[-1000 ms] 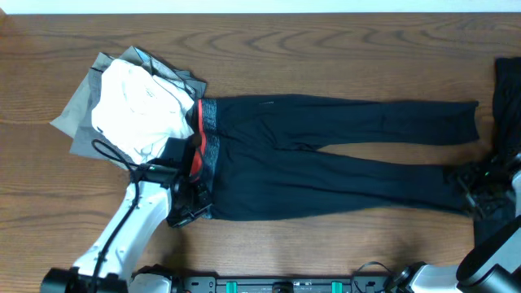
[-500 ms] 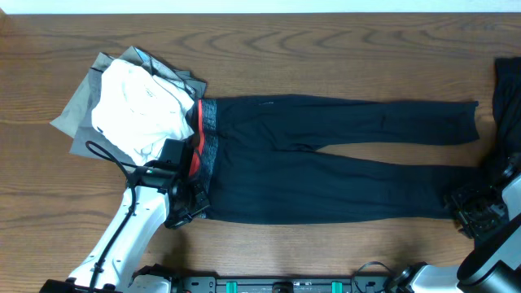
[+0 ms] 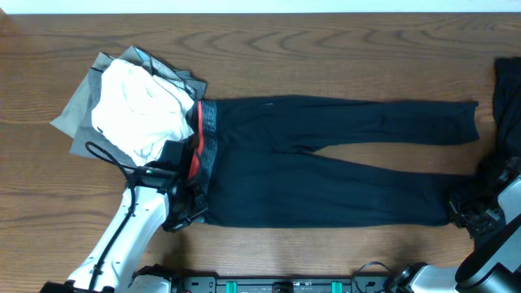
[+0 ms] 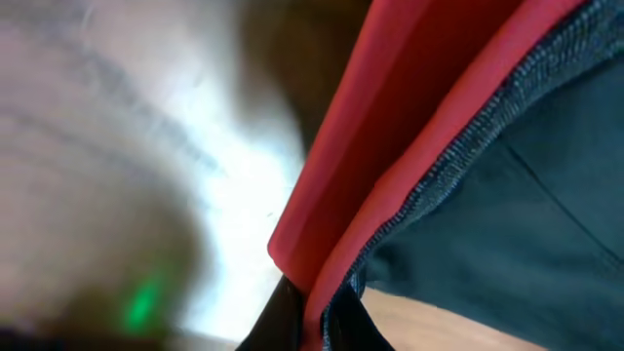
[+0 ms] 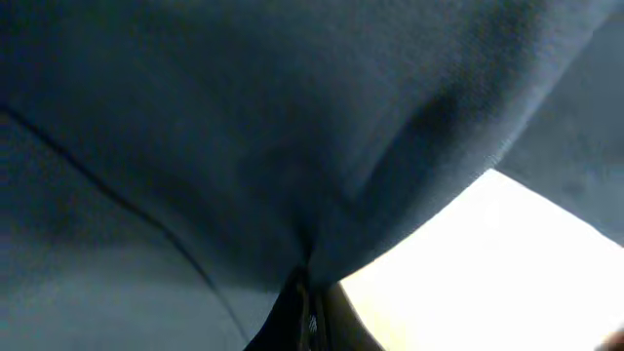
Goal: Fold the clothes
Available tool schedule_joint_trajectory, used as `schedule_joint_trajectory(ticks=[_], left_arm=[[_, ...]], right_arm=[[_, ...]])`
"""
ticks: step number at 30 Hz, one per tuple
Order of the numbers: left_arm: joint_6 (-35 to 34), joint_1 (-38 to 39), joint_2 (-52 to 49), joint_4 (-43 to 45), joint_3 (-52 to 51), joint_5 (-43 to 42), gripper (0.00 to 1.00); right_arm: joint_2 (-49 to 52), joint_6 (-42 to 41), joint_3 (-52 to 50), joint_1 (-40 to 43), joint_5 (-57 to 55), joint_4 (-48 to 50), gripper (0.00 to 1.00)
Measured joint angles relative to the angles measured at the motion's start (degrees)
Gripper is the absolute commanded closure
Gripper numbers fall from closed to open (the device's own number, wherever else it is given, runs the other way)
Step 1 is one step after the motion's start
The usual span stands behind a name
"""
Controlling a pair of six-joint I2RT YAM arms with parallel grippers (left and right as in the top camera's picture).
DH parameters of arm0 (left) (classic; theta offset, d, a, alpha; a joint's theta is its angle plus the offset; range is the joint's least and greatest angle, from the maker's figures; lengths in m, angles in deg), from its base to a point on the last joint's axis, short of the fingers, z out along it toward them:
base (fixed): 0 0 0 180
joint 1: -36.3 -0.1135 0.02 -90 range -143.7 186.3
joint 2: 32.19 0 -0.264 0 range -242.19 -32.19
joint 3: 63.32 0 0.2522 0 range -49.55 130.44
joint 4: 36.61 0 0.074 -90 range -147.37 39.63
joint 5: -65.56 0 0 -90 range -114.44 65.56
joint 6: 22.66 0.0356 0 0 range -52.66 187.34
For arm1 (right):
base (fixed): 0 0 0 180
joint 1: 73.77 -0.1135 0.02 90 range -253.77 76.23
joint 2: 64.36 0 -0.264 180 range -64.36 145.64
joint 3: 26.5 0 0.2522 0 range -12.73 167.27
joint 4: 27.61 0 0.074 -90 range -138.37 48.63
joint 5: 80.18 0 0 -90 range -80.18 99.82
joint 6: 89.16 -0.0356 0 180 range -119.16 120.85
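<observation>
- Overhead: the leggings (image 3: pixel 326 163) lie flat along the table (image 3: pixel 326 49), waistband (image 3: pixel 203 142) to the left, both legs running right. Spread out like this, they look ready for a lengthwise fold.
- The left gripper (image 3: pixel 184 210) sits at the near corner of the waistband and the right gripper (image 3: pixel 467 212) at the ankle of the near leg. Holding both ends of the same long edge would, I judge, let the arms lift it over together.
- A white piece (image 3: pixel 134 106) lies on a grey piece (image 3: pixel 77 122) just left of the waistband, touching it. A black piece (image 3: pixel 509 98) is cut off by the right edge. From this view both grippers' jaws can be made out beside the dark cloth.
- Left wrist: the coral edge (image 4: pixel 409 146) and grey band (image 4: pixel 487 136) fill the view and run down into the jaws at the bottom, so this gripper is clenched on the waistband. The fingers are dark and barely distinguishable, and the table is a blur.
- Right wrist: black cloth covers nearly everything and puckers to a point at the bottom centre, where the jaws are pinched tight on the leggings. How many layers are caught cannot be told. Only a bright patch of table shows at lower right.
</observation>
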Motion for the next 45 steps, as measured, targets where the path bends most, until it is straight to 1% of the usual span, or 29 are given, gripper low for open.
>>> schedule_joint_trajectory(ticks=[7,13,18,21,24,30,33,37,38,39,45], left_arm=[[-0.2,0.0,5.9,-6.4,5.5,0.1,0.94],[-0.9,0.0,12.5,-14.2,8.3,0.2,0.94],[-0.8,0.0,14.6,-16.5,11.9,0.4,0.94],[-0.5,0.0,14.4,-15.4,15.4,2.3,0.94],[0.9,0.0,13.0,-12.4,17.8,4.1,0.94],[4.3,0.0,4.2,-6.9,19.7,6.1,0.94],[5.8,0.0,0.3,-6.4,20.6,6.5,0.94],[7.9,0.0,-2.2,-5.2,22.3,8.0,0.94],[8.3,0.0,-2.4,-4.9,22.7,8.4,0.96],[8.6,0.0,-2.6,-4.5,23.2,8.8,0.94],[10.5,-0.2,-4.1,-1.2,23.8,10.4,0.94]], right_arm=[[-6.9,0.6,7.6,0.0,1.9,-7.5,0.99],[-14.1,1.9,13.7,0.0,2.6,-12.5,0.99],[-15.5,2.2,16.0,0.0,4.5,-12.5,0.99],[-15.2,2.4,16.0,-0.2,7.1,-9.0,0.99],[-14.0,2.2,16.1,-1.6,9.6,-4.5,0.99],[-8.4,0.7,16.6,-6.2,13.2,3.9,0.98],[-4.4,0.3,17.1,-8.2,14.3,5.4,0.98],[0.2,0.1,19.0,-9.5,15.1,7.1,0.98],[1.2,0.1,19.8,-9.7,15.4,7.3,0.98],[2.4,0.1,21.0,-9.9,15.7,7.5,0.98],[8.3,-0.7,28.2,-11.8,16.8,8.2,0.99]])
